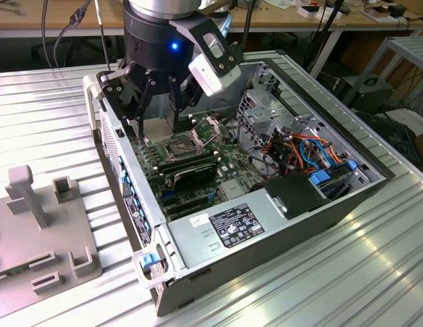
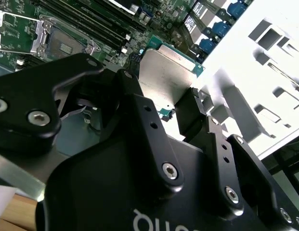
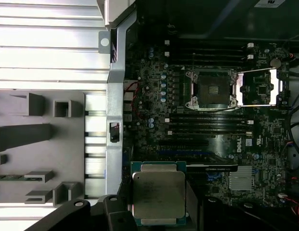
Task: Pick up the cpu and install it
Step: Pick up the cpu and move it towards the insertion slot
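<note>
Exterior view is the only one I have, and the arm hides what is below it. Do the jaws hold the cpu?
Observer: Yes. In the second wrist view the jaws are shut on the cpu, one on each side, and its metal top faces the camera.
Operator: Is the socket ready, or is its plate closed?
Observer: In the first wrist view the socket is empty, and its hinged plate is swung open beside it.
Operator: Is the cpu over the socket?
Observer: No. In the first wrist view the cpu is apart from the socket, in front of the long slots of the motherboard.
</note>
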You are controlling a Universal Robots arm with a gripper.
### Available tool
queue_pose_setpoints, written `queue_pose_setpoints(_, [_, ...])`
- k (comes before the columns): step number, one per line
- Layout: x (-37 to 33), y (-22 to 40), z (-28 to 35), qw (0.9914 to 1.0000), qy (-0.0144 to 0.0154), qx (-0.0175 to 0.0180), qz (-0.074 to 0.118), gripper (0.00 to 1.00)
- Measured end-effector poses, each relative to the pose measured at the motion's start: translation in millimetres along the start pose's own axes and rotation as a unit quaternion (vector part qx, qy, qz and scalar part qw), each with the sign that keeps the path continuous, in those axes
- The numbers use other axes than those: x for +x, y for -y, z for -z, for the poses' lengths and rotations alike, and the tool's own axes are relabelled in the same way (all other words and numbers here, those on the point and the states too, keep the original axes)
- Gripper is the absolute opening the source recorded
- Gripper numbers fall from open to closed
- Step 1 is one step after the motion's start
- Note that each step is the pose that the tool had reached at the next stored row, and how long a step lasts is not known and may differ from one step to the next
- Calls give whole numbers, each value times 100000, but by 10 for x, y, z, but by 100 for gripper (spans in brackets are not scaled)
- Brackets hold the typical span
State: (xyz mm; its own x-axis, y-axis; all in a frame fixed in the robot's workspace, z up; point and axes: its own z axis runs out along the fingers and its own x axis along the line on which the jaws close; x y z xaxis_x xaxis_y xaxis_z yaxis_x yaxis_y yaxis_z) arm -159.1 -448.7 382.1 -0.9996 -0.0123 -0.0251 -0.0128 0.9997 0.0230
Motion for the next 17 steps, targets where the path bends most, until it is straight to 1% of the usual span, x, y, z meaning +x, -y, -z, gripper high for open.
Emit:
queue_pose_setpoints(10, [-54,1,-1,100000,-2,3,-1,55])
queue_pose_setpoints(17, [-105,1,-3,100000,2,-1,0,55])
